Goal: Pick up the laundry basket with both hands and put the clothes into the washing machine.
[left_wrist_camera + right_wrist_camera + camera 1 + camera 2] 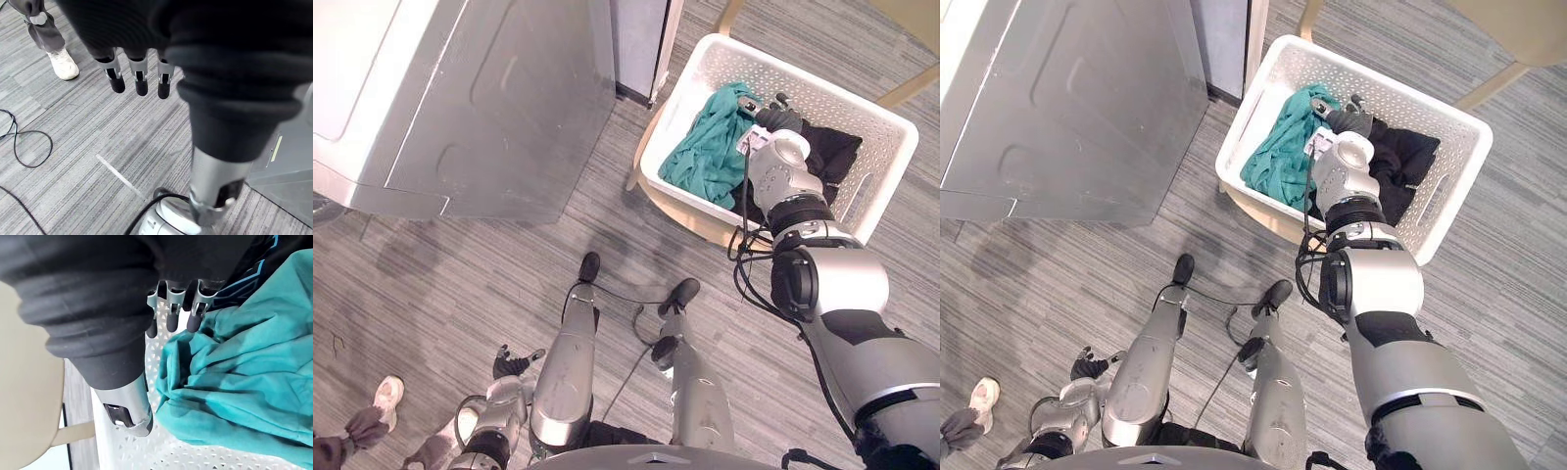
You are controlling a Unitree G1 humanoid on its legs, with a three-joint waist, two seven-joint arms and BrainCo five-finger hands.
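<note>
Hovering inside basket rim: right robot hand

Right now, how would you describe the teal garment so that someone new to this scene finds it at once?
Beside the grey washing machine, a white perforated laundry basket sits on a pale wooden seat. The teal garment lies crumpled in the basket's half nearer the machine, by the right hand. Its only neighbour is a black garment; it alone is teal.
</note>
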